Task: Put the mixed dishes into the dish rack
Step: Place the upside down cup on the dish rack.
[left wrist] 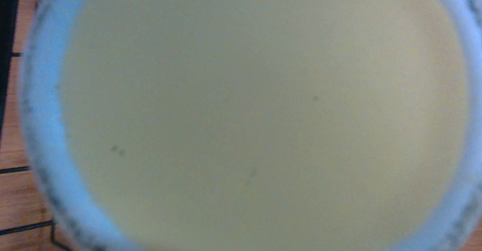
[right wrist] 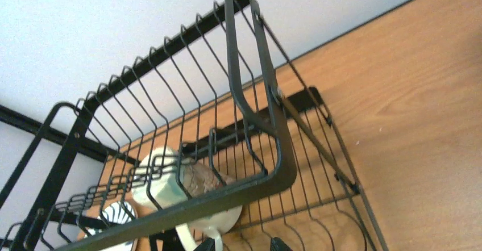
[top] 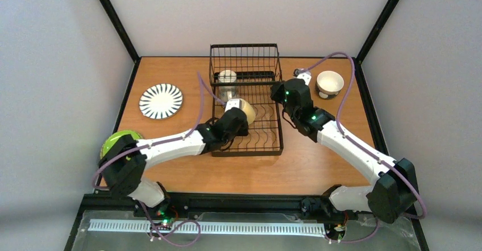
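- The black wire dish rack [top: 267,127] is one rectangular frame of thin rods. It has wavy plate slots along its floor and a taller barred basket at the far end, and it stands mid-desk.
- The wood-grain desk [top: 318,160] is smooth and orange-brown, with a black rim.
- One glossy cream ceramic mug [right wrist: 162,185] sits inside the taller basket end. It has a looped handle and a brownish inside, and its mouth is turned toward the right tool.
- There are three plates.
  - One tan round plate [top: 250,112] has a smooth matte yellowish face and a pale speckled rim. It is tipped on edge over the rack's slots at the tip of the left tool [top: 239,118].
  - One black-and-white striped round plate [top: 161,100] lies flat on the desk, left of the rack and well apart from it.
  - One lime-green round plate [top: 118,142] is shiny. It sits at the near-left desk edge, partly under the left arm.
- One cream round bowl [top: 329,82] is deep-sided and stands on the desk far right, beside the rack's basket end.
- The left tool appears clamped on the tan plate's edge. Its fingers are hidden behind the plate in the wrist view.
- The right tool [right wrist: 241,245] hangs by the rack's right side. Its two dark fingertips are apart, with nothing gripped between them.
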Robot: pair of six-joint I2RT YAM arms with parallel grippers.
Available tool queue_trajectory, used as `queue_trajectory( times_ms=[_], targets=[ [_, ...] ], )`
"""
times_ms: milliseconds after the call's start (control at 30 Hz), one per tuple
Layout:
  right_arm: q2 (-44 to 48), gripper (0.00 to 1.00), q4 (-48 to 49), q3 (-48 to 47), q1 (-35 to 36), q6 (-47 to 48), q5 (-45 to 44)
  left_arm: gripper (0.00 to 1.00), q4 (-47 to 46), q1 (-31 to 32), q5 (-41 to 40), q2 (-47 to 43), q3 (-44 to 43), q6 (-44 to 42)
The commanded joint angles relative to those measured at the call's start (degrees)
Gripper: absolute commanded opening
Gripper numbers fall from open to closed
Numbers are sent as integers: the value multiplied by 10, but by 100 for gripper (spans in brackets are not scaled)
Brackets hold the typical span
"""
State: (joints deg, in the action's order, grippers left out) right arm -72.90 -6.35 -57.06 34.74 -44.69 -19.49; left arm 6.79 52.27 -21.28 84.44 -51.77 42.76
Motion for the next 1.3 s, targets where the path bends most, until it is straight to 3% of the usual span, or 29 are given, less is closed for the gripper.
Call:
queue_trajectory(
  times_ms=[0,233,567,967,1267],
  targets=[
    [15,56,9,-27,-5,44,-76,0,-5,22,-61,41,-71,-9],
    [19,56,21,-46,-12,74,-125,0,26,27,-79,114,-139,-11],
    [7,56,34,-71,-45,83,-129,0,117,33,-119,234,-273,-40],
    [5,56,43,-78,-64,97,-126,0,157,32,-128,308,-351,-72],
    [0,56,45,-75,-68,104,-123,0,127,4,-94,307,-347,-100]
  ],
)
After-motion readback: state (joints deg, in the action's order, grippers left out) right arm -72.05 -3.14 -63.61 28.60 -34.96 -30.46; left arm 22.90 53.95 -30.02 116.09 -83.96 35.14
